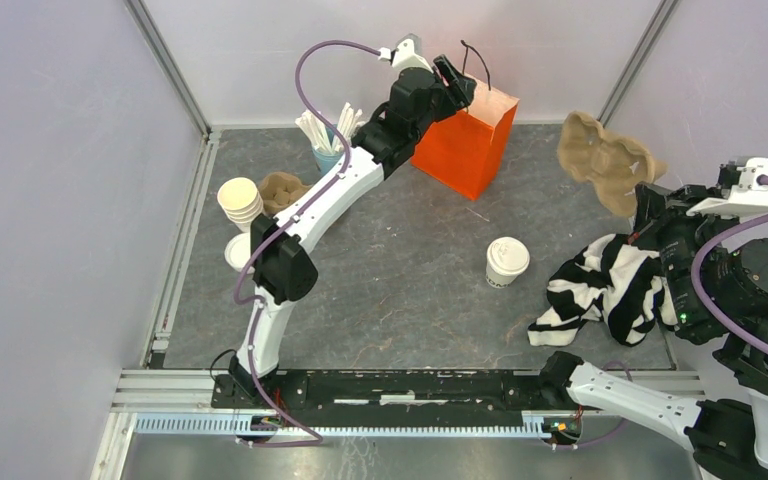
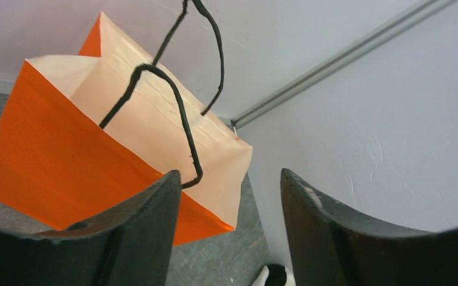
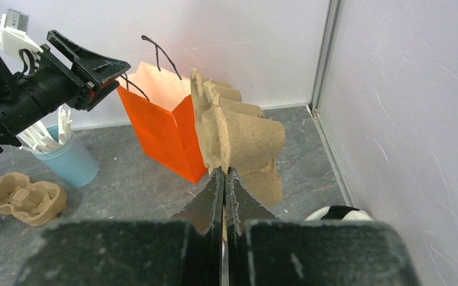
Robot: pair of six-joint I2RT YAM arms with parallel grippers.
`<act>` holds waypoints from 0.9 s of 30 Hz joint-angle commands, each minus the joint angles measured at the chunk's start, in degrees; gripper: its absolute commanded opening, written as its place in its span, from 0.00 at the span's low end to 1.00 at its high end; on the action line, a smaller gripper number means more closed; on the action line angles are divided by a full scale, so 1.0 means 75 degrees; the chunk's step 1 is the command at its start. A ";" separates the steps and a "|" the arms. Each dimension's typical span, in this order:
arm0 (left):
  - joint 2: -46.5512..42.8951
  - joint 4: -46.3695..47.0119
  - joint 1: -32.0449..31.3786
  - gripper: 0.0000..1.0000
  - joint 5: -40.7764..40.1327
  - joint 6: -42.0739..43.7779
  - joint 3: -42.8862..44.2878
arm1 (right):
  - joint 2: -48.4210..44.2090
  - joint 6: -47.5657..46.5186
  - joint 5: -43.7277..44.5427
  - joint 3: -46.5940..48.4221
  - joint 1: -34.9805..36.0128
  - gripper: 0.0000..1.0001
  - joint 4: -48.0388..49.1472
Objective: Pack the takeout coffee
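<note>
Orange paper makes up the bag [image 1: 465, 140], upright at the far middle of the table [image 1: 400, 300] with its mouth facing up, presumably so a cup can be lowered straight in. The left gripper [image 2: 229, 176] hovers at the bag's left top edge, jaws apart and clamping nothing, with one black cord handle [image 2: 179, 113] looping just in front of one finger. My guess is it is there to take the handle or rim and steady the bag. The right gripper [image 3: 225, 176] is pinched shut on the lower edge of a pulp cup carrier [image 3: 238, 134], held in the air at the right, off the table. The takeout coffee [image 1: 507, 262] stands upright and lidded right of centre, near a striped cloth [image 1: 610, 285] but not touching it, and well apart from the bag.

Open table lies between cup and bag, and on the cup's left and near sides. The tight spots are the back wall just behind the bag, the side wall close to the raised carrier, and the cloth on the cup's right. A cup stack [image 1: 240, 200], a second carrier [image 1: 282, 190] and a blue tumbler of stirrers [image 1: 326, 155] sit at the far left, out of the way
</note>
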 commanded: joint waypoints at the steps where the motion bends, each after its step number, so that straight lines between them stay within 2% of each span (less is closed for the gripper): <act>1: 0.0144 0.0740 0.0009 0.71 -0.0751 -0.0162 0.0171 | -0.0101 -0.0297 0.0304 -0.0101 0.0018 0.00 0.0327; 4: 0.0379 0.1027 0.0069 0.71 -0.0797 -0.0083 0.0306 | -0.0125 -0.0359 0.0294 -0.0141 0.0020 0.00 0.0351; 10: 0.0775 0.1157 0.0182 0.60 -0.0797 -0.0138 0.0597 | -0.0051 -0.0262 0.0097 0.0026 0.0019 0.00 0.0212; 12: 0.0799 0.1220 0.0233 0.49 -0.0809 -0.0112 0.0615 | -0.0014 -0.0217 0.0025 0.0078 0.0016 0.00 0.0194; 15: 0.0798 0.1211 0.0376 0.24 -0.0490 -0.0216 0.0660 | 0.0048 -0.0160 -0.0082 0.0149 0.0026 0.00 0.0150; 18: 0.0639 0.0894 0.0594 0.08 0.0395 -0.0468 0.0619 | 0.0124 -0.0177 -0.0233 0.0212 0.0020 0.00 0.0105; 20: 0.0430 0.0583 0.0741 0.02 0.1348 -0.0761 0.0386 | 0.0176 -0.0211 -0.0301 0.0253 0.0017 0.00 0.0100; 24: -0.0216 0.0107 0.0975 0.02 0.3290 -0.1099 -0.0344 | 0.0217 -0.0360 -0.0456 0.0216 0.0018 0.00 0.0161; 27: -0.0750 -0.0389 0.1159 0.02 0.4359 -0.1052 -0.0883 | 0.0196 -0.0400 -0.0593 0.0140 0.0014 0.00 0.0240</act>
